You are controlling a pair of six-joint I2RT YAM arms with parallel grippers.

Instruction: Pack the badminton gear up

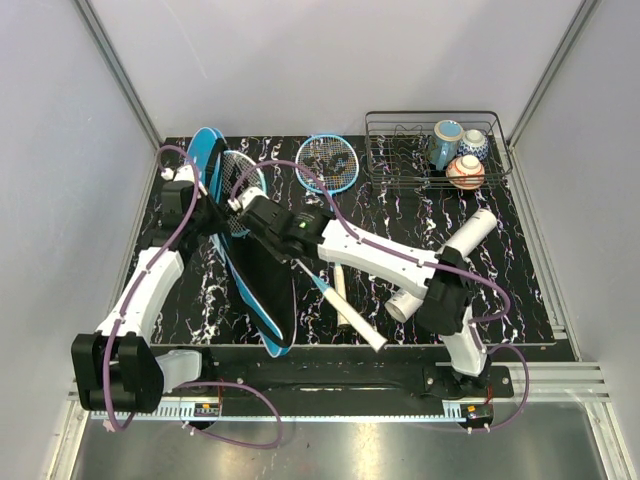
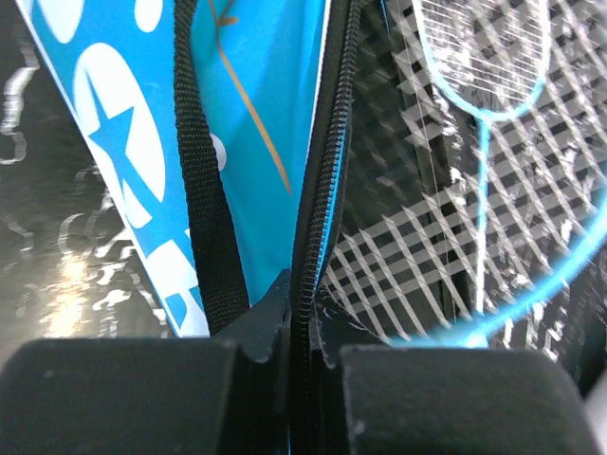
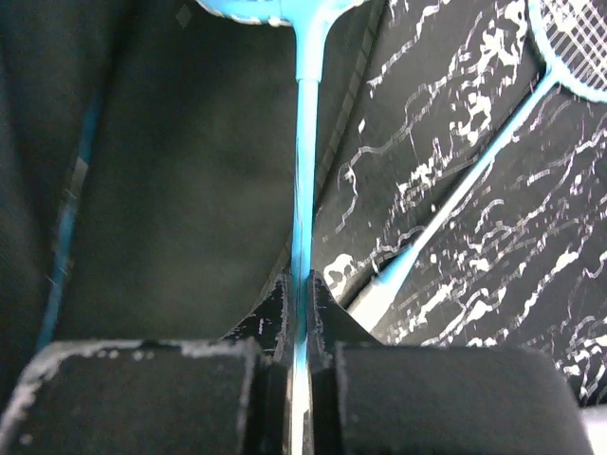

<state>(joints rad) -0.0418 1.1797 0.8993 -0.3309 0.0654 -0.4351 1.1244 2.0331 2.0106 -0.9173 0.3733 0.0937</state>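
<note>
Top view: teal racket bag (image 1: 207,150) lies open on the left-centre of the marble table (image 1: 520,300), black lining up. Left gripper (image 1: 218,214) sits at the bag's edge. Right gripper (image 1: 250,208) is just beside it, on the shaft of the first racket (image 1: 240,172). That racket's head is at the bag mouth, white handle pointing to the near edge. Second racket (image 1: 327,163) lies flat on the table to its right. White tube (image 1: 455,250) lies by the right arm. Wire rack (image 1: 400,150) with cups (image 1: 465,172) is back right.

Left wrist: fingers (image 2: 142,398) clamped tight on the bag's zipper edge, racket strings to the right.

Right wrist: fingers (image 3: 142,398) pinched on the blue shaft over the black lining. Second racket's shaft lies on the marble, apart to the right.
</note>
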